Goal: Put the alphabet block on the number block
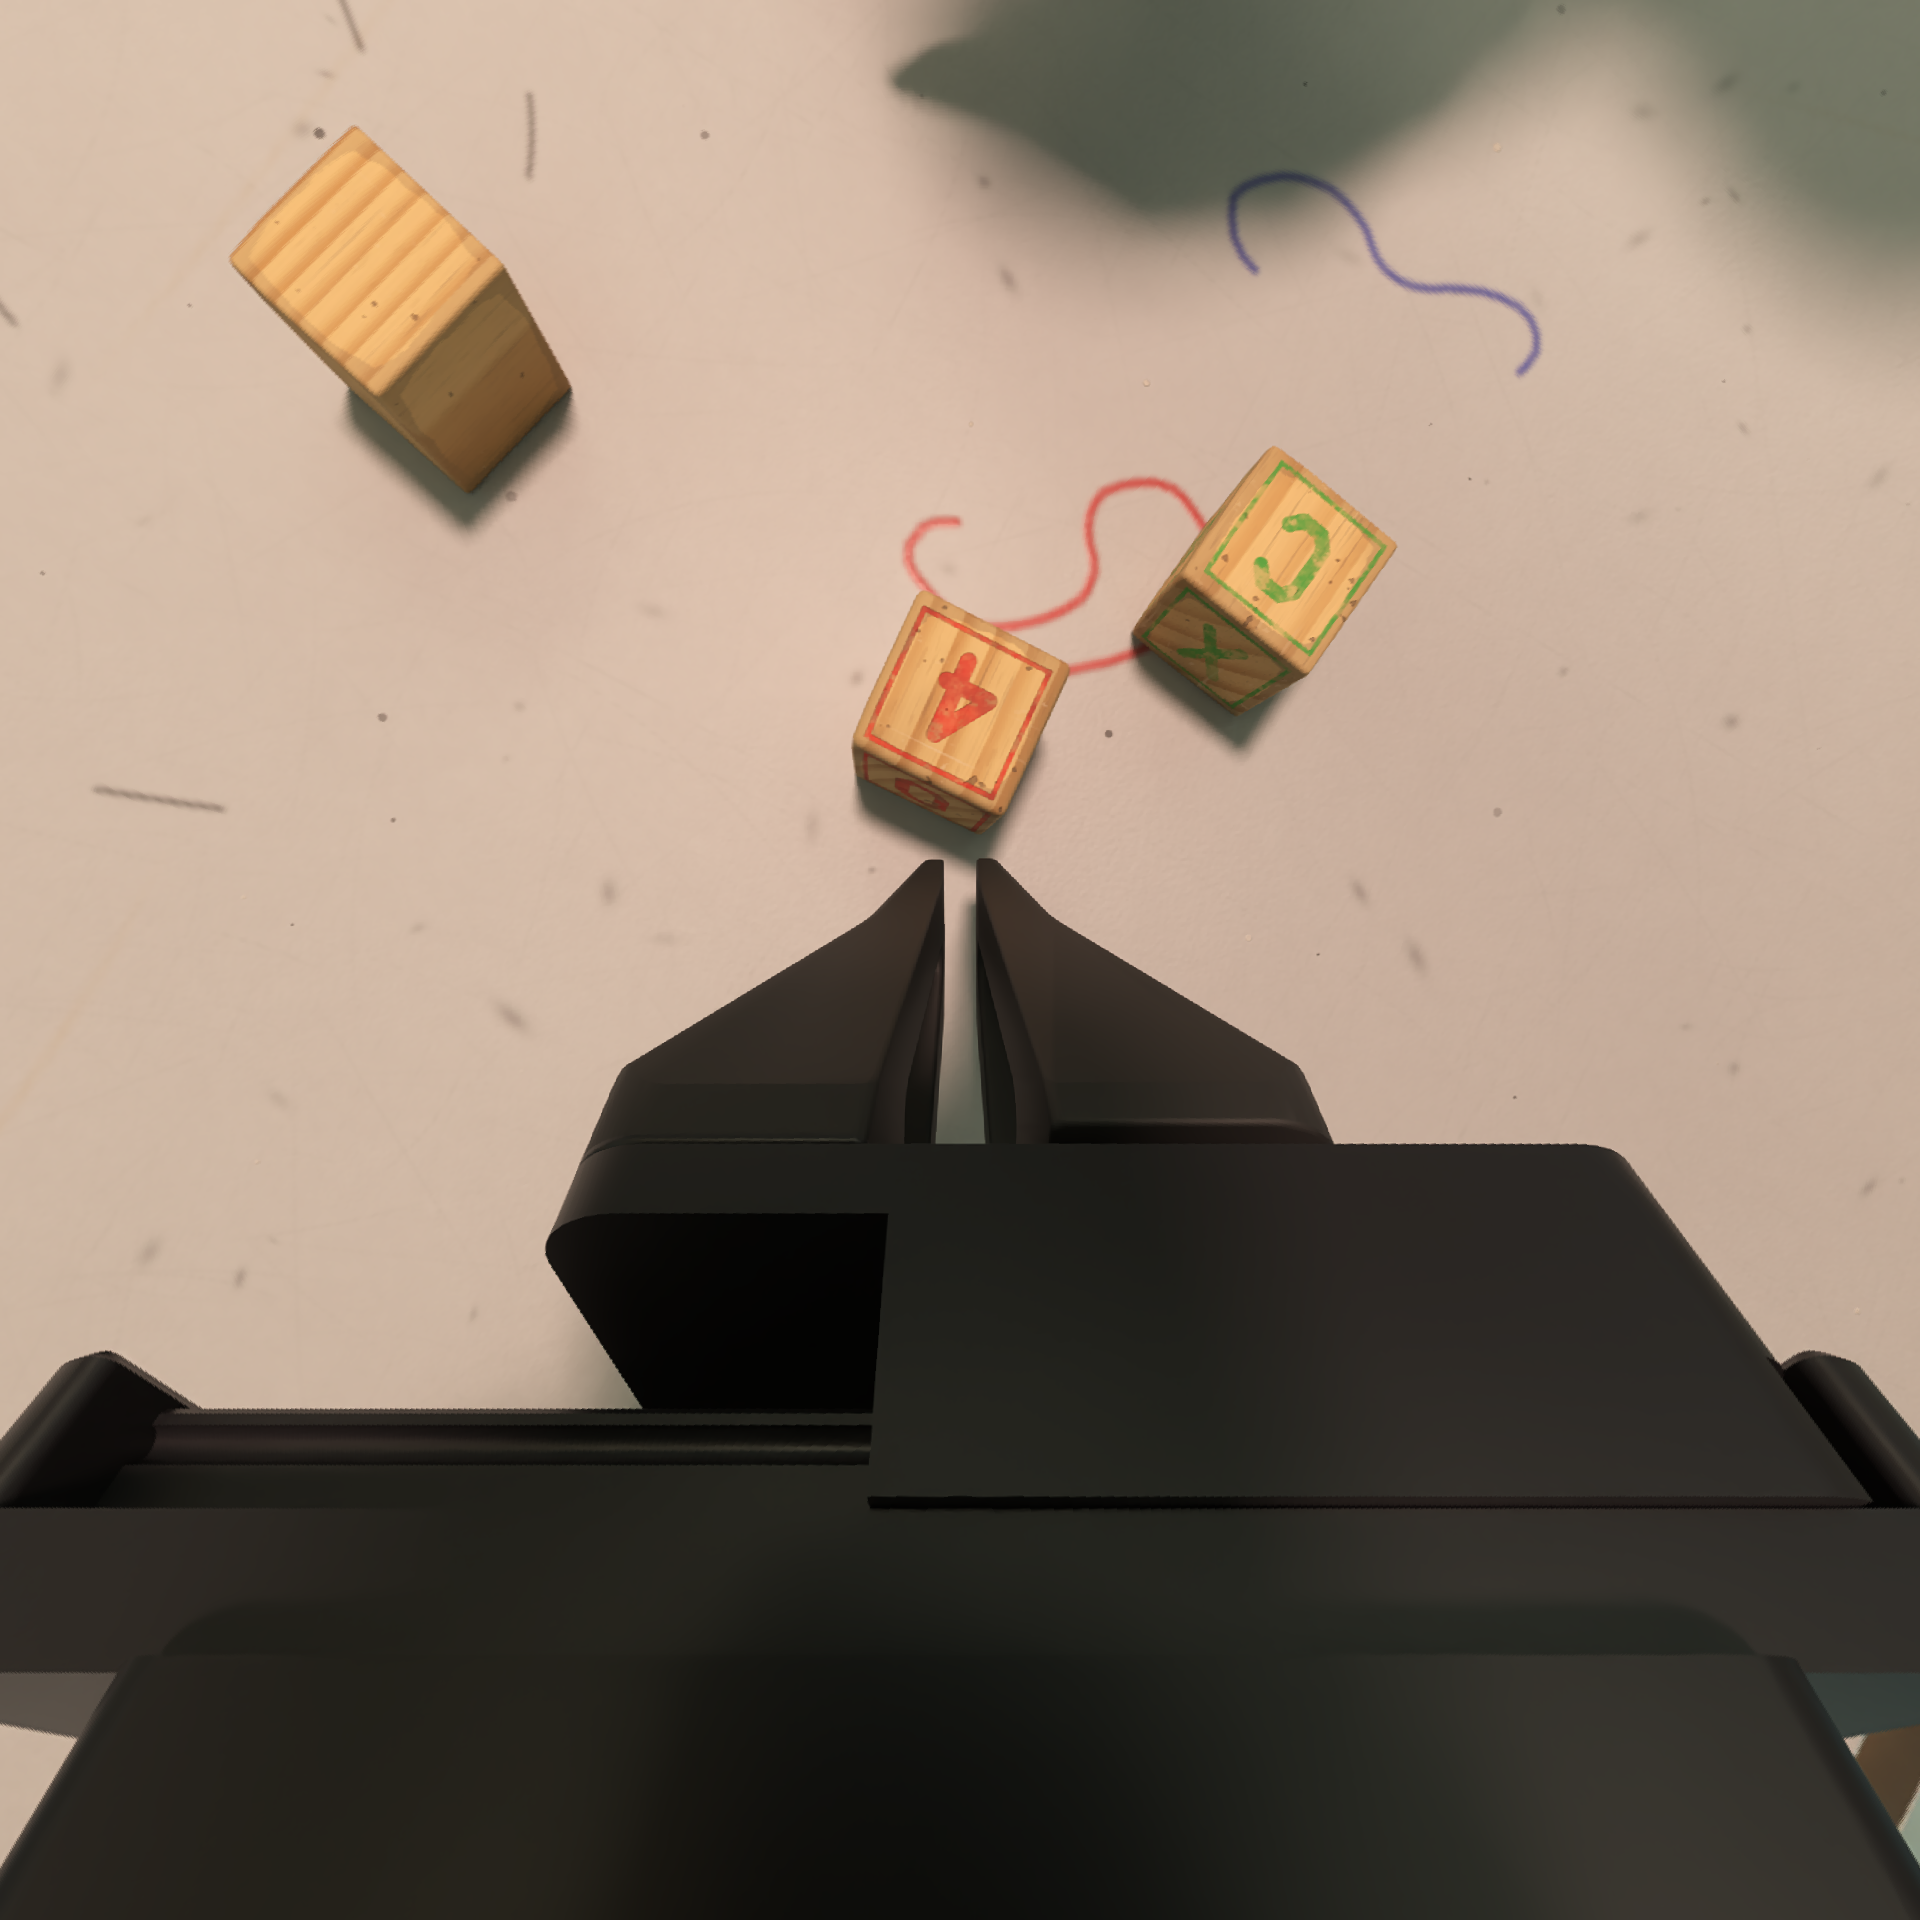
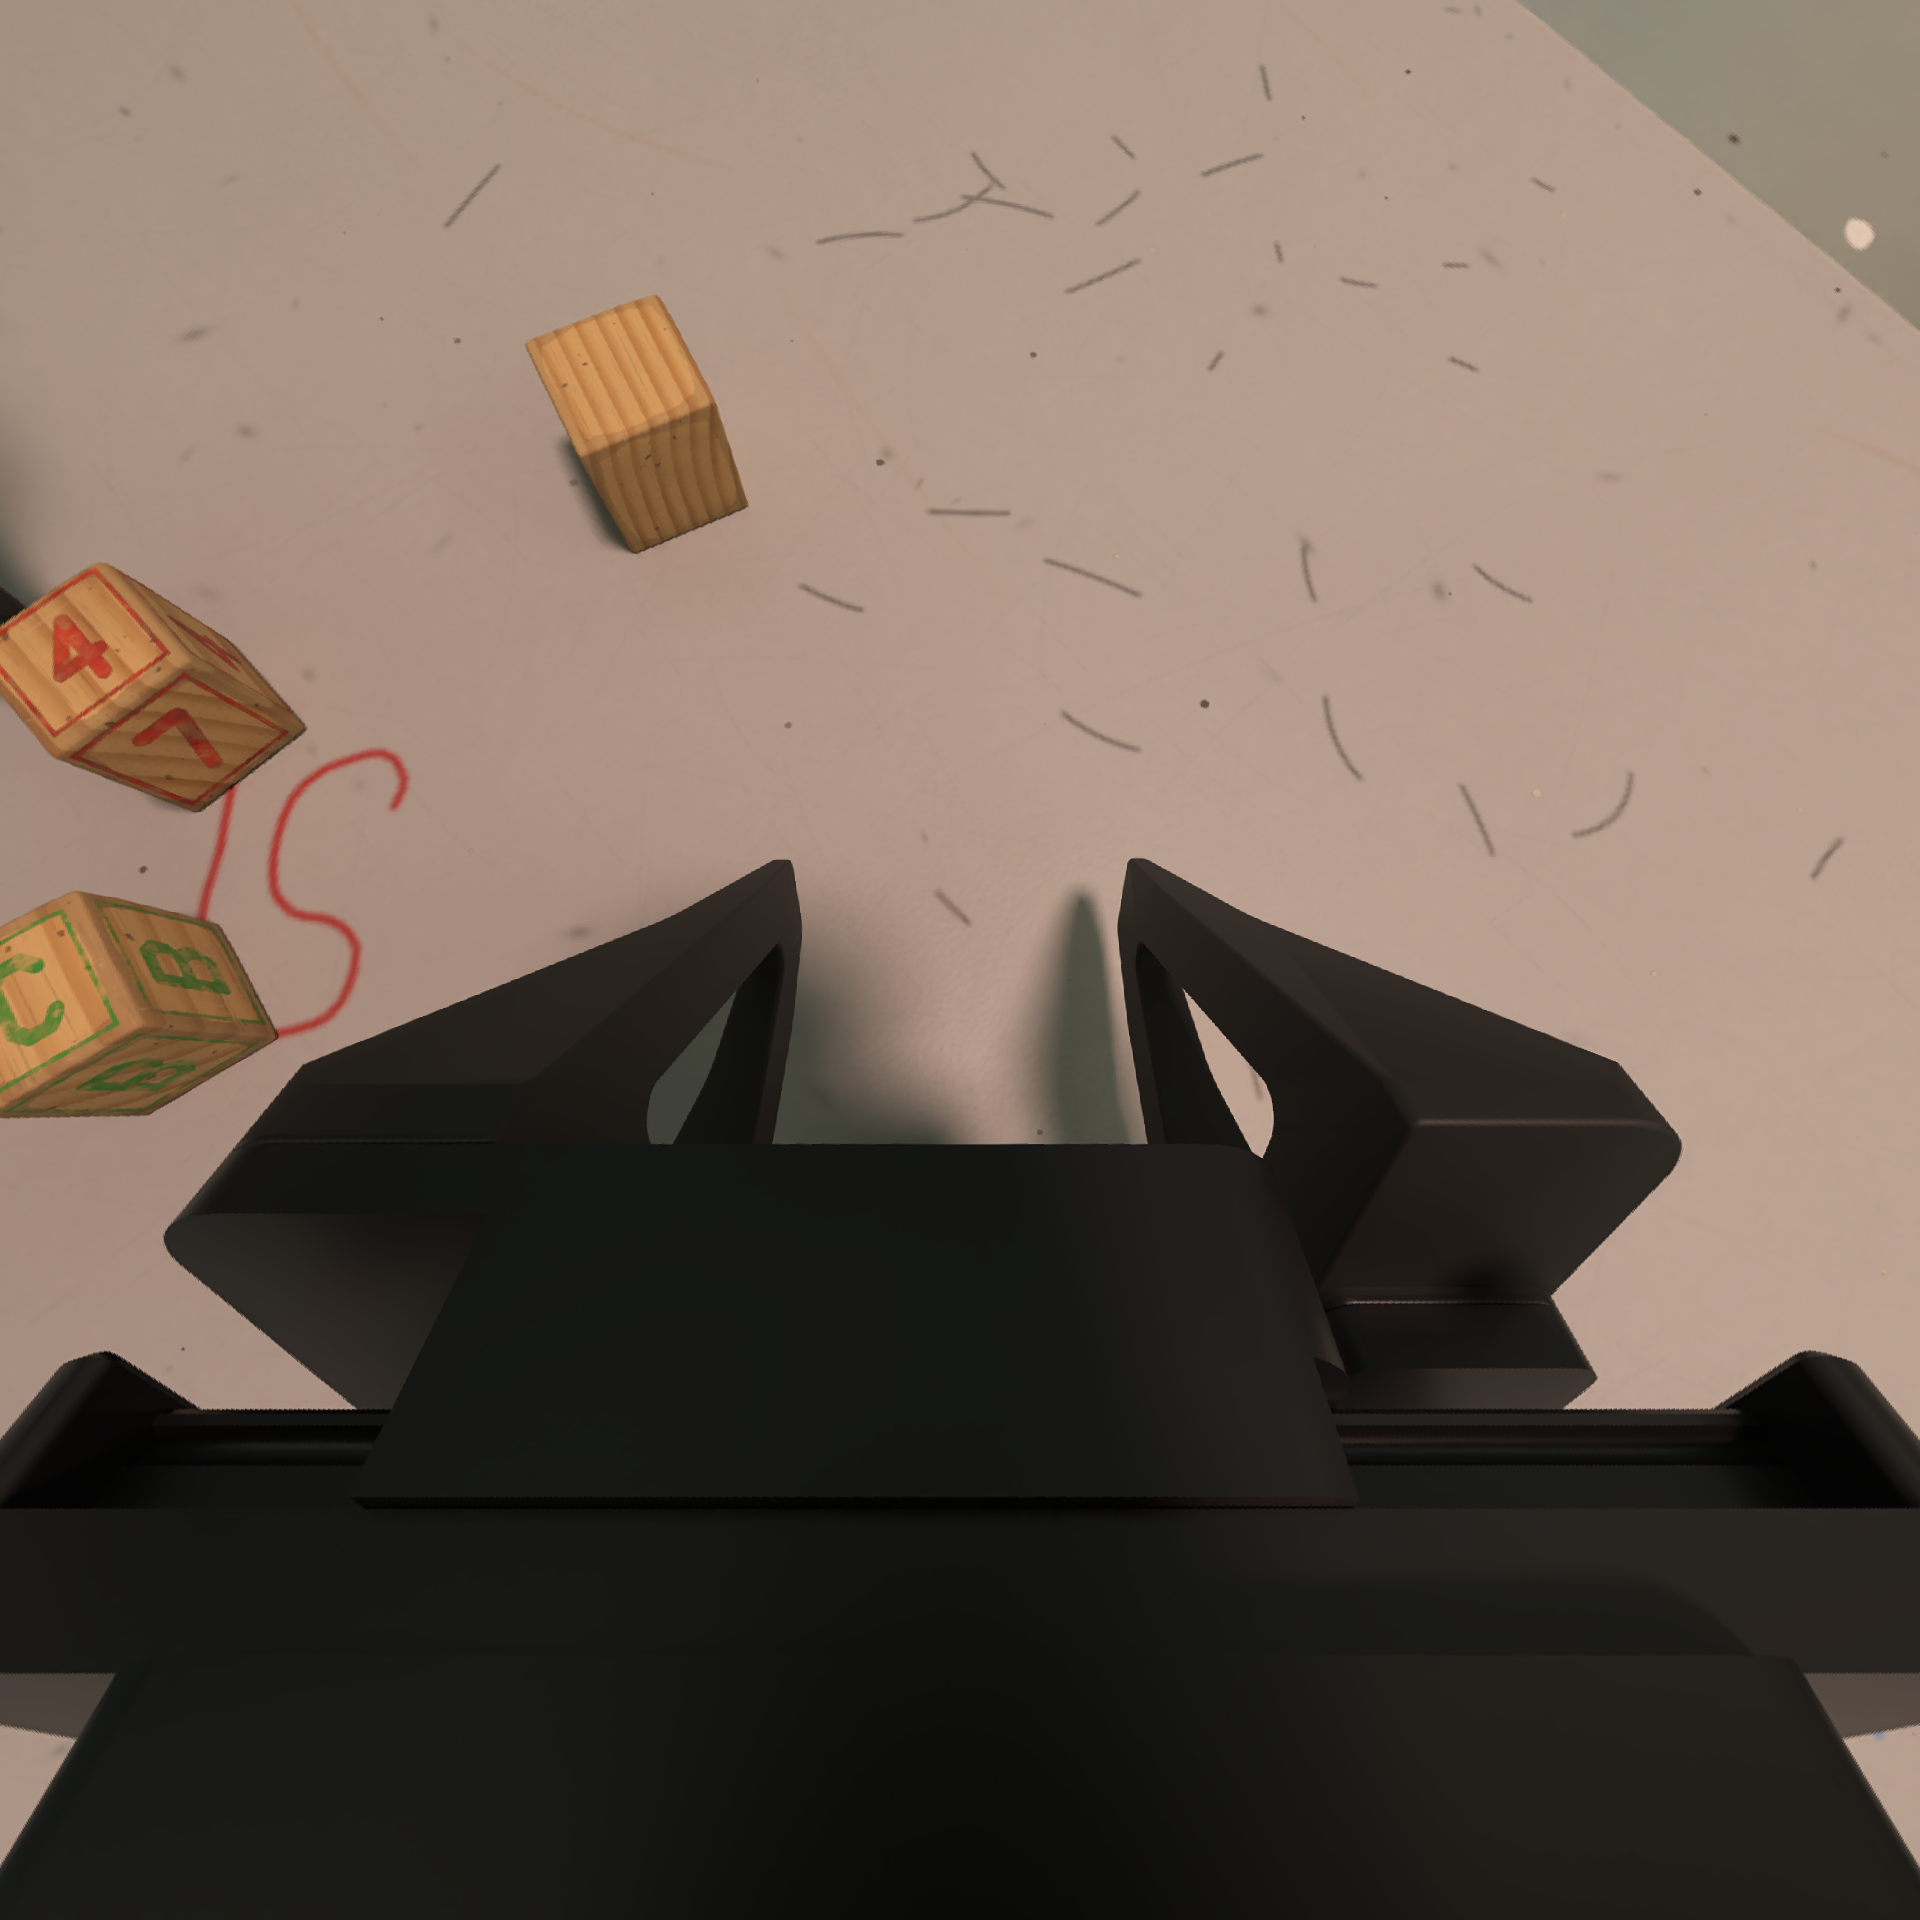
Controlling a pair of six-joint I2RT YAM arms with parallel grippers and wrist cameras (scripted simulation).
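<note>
The left end effector (image 1: pixel 959 862) hangs above the pale, scuffed tabletop (image 1: pixel 623 935) with its two black fingers (image 1: pixel 894 997) drawn almost together, only a thin slit between them and nothing in it: clenched on air. Just beyond its tips stands the wooden cube with red-framed faces and red numerals, the number block (image 1: pixel 961 712), resting flat on the tabletop. To the right of it and slightly farther off sits the wooden cube with green-framed faces and green letters, the alphabet block (image 1: pixel 1262 582), also flat on the tabletop and turned at an angle. The two cubes are near each other but apart, with a looping red scribble (image 1: pixel 1091 561) drawn on the surface between and behind them. A wavy blue scribble (image 1: pixel 1382 260) lies farther off to the right, beside a broad soft shadow. Well away to the left stands a plain, unpainted wooden block (image 1: pixel 400 312) with grooved grain.

In the right wrist view, the right end effector (image 2: pixel 959 862) is released, its black fingers (image 2: pixel 727 987) spread wide over bare tabletop (image 2: pixel 1143 644), holding nothing. The number block (image 2: pixel 135 686) and the alphabet block (image 2: pixel 114 1003) appear at the left edge, the alphabet block nearer the camera and partly cut off by the frame, with the red scribble (image 2: pixel 312 894) beside them. The plain wooden block (image 2: pixel 639 421) stands farther out, left of centre. Short dark scratches are scattered across the surface on the right.
</note>
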